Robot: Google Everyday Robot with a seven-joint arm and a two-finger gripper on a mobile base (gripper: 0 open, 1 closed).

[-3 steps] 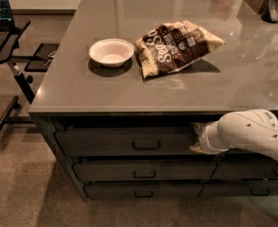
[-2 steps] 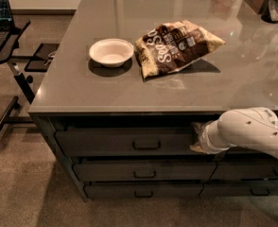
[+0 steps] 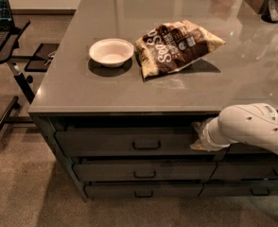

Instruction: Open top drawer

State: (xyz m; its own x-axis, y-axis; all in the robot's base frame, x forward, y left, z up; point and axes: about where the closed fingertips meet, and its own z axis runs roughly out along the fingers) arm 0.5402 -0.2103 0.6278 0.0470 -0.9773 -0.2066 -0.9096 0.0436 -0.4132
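Observation:
The top drawer (image 3: pixel 106 142) is the wide dark grey front just under the countertop, with a small metal loop pull (image 3: pixel 146 145) at its centre. A dark gap shows above its top edge. My gripper (image 3: pixel 199 137) is at the end of the white arm (image 3: pixel 252 126), which reaches in from the right. It sits at the drawer front's right end, well to the right of the pull, against the upper right corner.
Two shallower drawers (image 3: pixel 143 170) lie below, and a neighbouring stack (image 3: pixel 252 171) is to the right. On the grey countertop (image 3: pixel 73 91) are a white bowl (image 3: pixel 111 52) and a snack bag (image 3: pixel 177 44). A black stand (image 3: pixel 6 56) is at the left.

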